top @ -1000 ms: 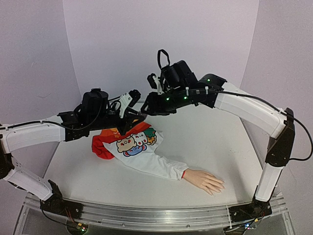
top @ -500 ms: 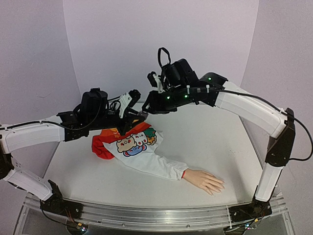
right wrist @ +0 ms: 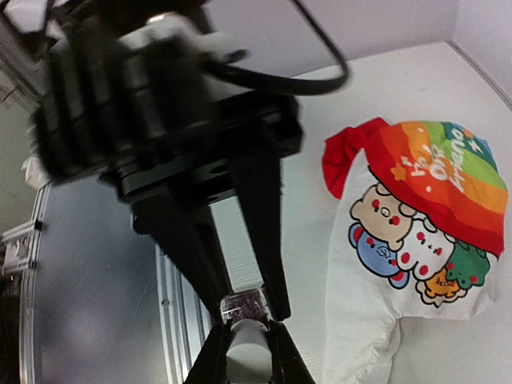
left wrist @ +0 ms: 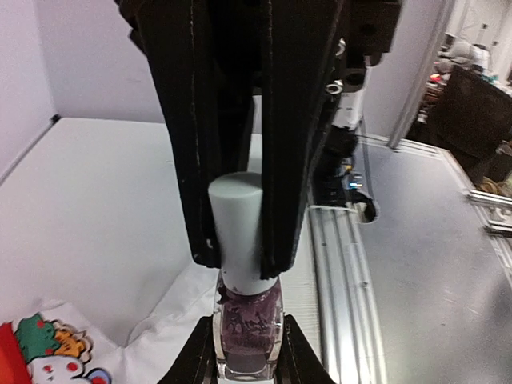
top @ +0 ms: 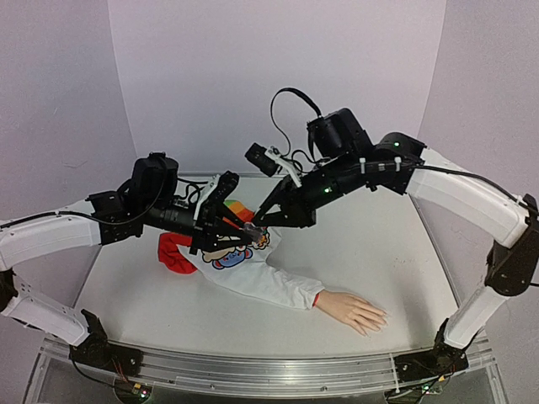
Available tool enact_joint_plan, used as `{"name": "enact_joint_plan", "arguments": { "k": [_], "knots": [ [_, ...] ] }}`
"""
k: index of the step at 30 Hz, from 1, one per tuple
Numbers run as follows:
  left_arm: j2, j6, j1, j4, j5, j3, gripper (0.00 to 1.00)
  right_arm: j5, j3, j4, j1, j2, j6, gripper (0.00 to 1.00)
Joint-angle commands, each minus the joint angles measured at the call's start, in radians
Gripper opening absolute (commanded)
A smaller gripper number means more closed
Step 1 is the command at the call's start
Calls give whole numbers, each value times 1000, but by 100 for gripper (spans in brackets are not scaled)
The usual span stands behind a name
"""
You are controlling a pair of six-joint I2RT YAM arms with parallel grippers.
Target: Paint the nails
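Fingers (left wrist: pixel 190 370), left and right, clamp bottle (left wrist: pixel 248 332) — mannequin hand (top: pixel 354 311) points right.

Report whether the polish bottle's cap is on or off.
On. The pale cap sits on the bottle neck, right pincer clamping it, left pincer gripping the glass. Whether it is loosened: cannot tell.

From above, the nails (top: pixel 376 320) at lower right are too small to tell apart. At centre the bottle (top: pixel 256 228) is nearly hidden between the left pincer (top: pixel 244 231) and the right pincer (top: pixel 264 224). The bottom edge cuts off its base in the left wrist view, and its cap (right wrist: pixel 246 362) in the right.
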Motion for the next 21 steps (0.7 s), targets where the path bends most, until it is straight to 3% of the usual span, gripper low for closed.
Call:
{"name": "enact_joint_plan", "arguments": {
  "k": [1,21],
  "knots": [
    [25,-14,-5,-11,215,69,0,-99,-41,17,6,-91,-196,0],
    [21,21,-5,-17,80,58,0,-42,-31,20,5,-79,-87,0]
  ]
}}
